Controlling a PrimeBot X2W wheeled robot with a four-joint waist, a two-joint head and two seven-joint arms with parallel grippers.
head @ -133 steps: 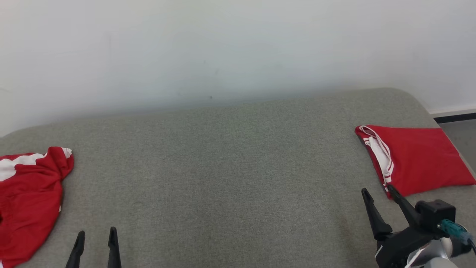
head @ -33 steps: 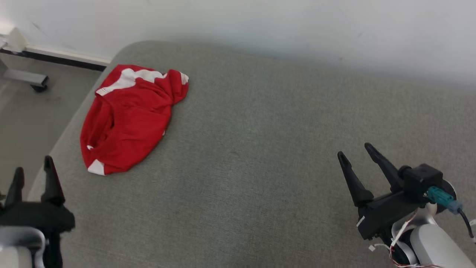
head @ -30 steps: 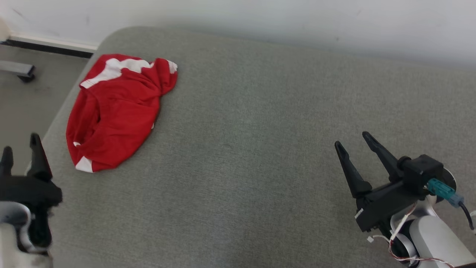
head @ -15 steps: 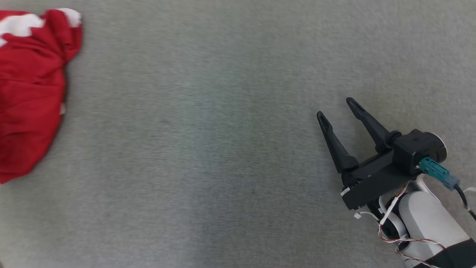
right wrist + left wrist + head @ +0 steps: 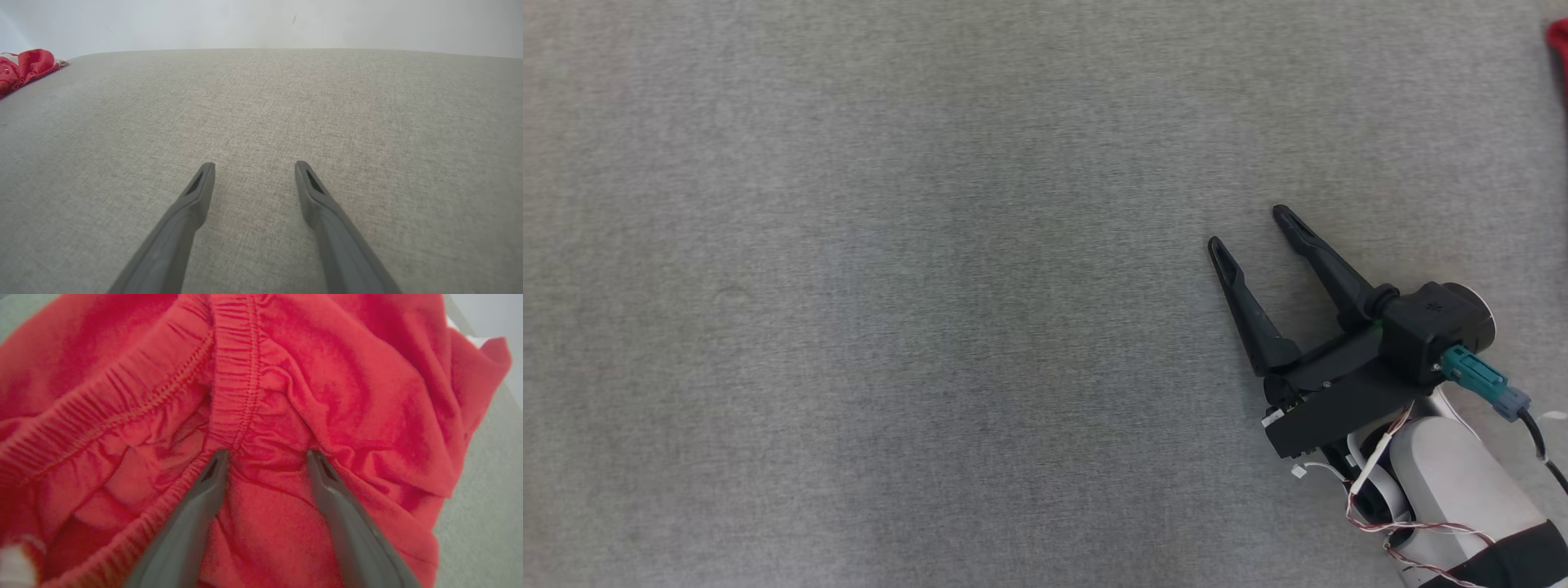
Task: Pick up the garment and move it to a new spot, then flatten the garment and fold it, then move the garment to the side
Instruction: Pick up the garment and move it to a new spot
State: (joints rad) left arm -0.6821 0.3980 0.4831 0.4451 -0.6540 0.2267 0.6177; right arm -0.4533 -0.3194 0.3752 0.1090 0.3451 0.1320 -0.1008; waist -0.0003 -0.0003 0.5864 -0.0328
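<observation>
**Bite the waistband, then lift clear**

Your left gripper (image 5: 267, 455) has its fingers (image 5: 192, 514) spread wide, with the tips down at the red garment (image 5: 367, 396). I can't tell whether they are touching it or just off it. The gathered waistband (image 5: 241, 375) runs from 12 o'clock down into the gap between the tips, and another stretch of it fans off toward 8 o'clock. I'd grab it there, since stitched elastic should give a firmer bite than the loose folds at 2 o'clock. Press the tips a little into the cloth before you shut, so you catch the whole band and not a thin skin that slips out. Then lift slowly and check that the heap comes up as one.

The garment lies crumpled on the grey cushion (image 5: 849, 286), a bare strip of which shows at 4 o'clock in the left wrist view. Your right gripper (image 5: 1248, 228) is also spread wide and holds nothing. It hangs over open cushion at 4 o'clock in the head view, and that bare stretch looks a fair new spot
</observation>
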